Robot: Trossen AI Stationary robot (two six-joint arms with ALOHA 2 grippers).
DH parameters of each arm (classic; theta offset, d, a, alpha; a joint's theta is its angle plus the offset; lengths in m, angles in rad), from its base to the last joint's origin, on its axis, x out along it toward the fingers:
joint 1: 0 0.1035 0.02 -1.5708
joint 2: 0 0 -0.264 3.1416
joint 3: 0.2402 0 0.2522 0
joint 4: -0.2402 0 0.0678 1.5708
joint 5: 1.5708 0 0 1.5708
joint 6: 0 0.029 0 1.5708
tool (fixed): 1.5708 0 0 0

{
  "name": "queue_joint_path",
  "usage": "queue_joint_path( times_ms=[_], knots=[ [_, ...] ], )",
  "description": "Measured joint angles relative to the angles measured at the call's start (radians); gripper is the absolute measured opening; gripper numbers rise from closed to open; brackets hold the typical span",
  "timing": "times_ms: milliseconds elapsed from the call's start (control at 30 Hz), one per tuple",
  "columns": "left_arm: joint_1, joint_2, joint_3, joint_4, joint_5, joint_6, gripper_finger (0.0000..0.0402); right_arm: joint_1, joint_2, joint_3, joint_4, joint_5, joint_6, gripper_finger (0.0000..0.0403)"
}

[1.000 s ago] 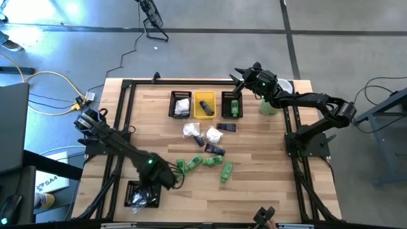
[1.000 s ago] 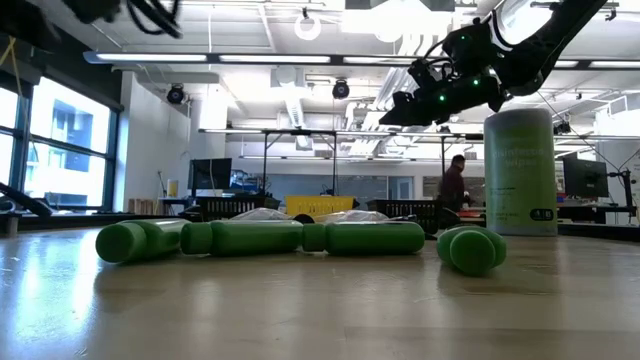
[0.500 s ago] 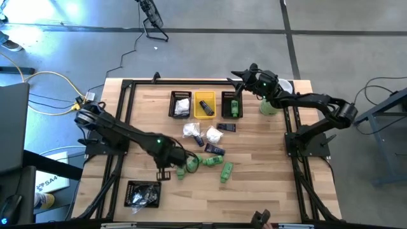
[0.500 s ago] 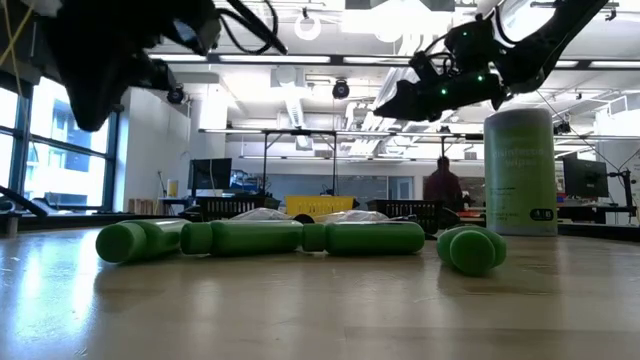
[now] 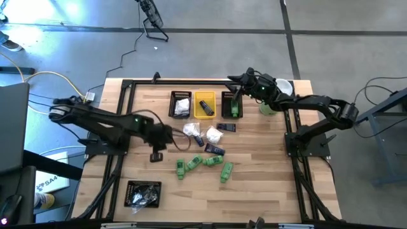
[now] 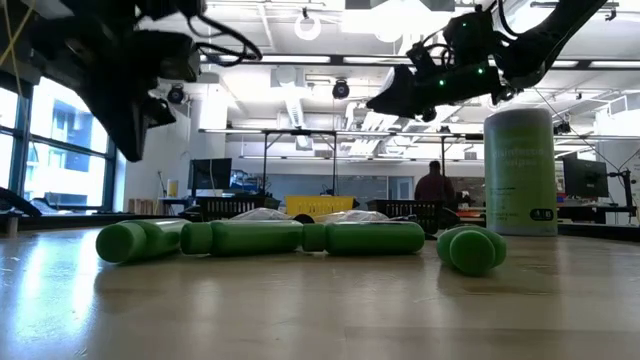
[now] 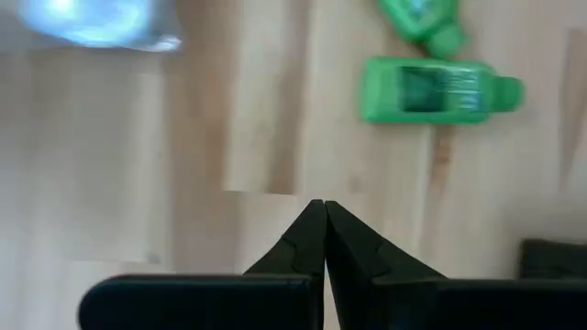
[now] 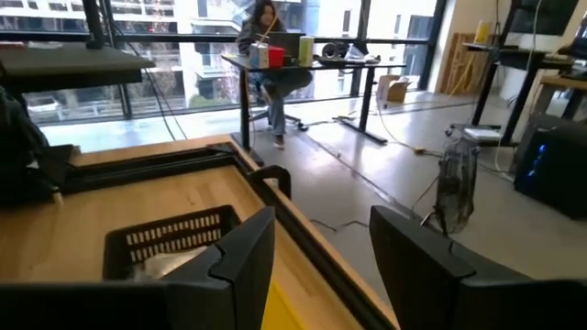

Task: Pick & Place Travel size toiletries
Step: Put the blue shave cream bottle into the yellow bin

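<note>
Several bright green bottles (image 5: 203, 164) lie on their sides on the table's near middle; they also show in the low view (image 6: 260, 238) and the left wrist view (image 7: 438, 89). White packets (image 5: 191, 130) and dark tubes (image 5: 215, 150) lie farther back. My left gripper (image 5: 156, 154) is shut and empty, raised above the table left of the bottles; it shows in the left wrist view (image 7: 323, 209). My right gripper (image 5: 234, 80) is open and empty, held high over the far row of bins (image 8: 321, 216).
Three small bins stand in a far row: a black one (image 5: 181, 105) with a white packet, a yellow one (image 5: 205, 105), and a black one (image 5: 231, 105) with a green bottle. Another black bin (image 5: 143, 194) sits near left. A big pale-green cylinder (image 5: 268, 105) stands far right.
My left gripper has sunk a little and gone from beside the near-left black bin toward the table's far edge, past the left end of the green bottles. My right gripper has edged toward the table's left above the bins. The toiletries have stayed where they were.
</note>
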Motion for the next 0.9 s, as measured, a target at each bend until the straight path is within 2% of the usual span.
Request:
queue_joint_path(
  times_ms=[133, 267, 433, 700, 900],
  knots=[
    [0.131, -0.072, -0.075, 0.073, 0.031, 0.141, 0.0, 0.033, 0.0, 0.0, -0.008, 0.023, 0.014, 0.0173],
    [0.281, -0.093, -0.124, 0.177, 0.144, 0.272, 0.0, 0.063, 0.0, 0.0, -0.036, 0.063, 0.053, 0.0173],
    [0.442, -0.092, -0.155, 0.374, 0.276, 0.364, 0.0, 0.075, 0.001, 0.0, -0.058, 0.076, 0.046, 0.0173],
    [0.674, -0.092, -0.167, 0.612, 0.325, 0.359, 0.0, -0.001, 0.001, 0.0, -0.057, 0.062, 0.024, 0.0173],
    [0.75, -0.092, -0.167, 0.695, 0.374, 0.343, 0.0, -0.046, 0.001, 0.0, -0.057, 0.043, 0.024, 0.0173]
  ],
)
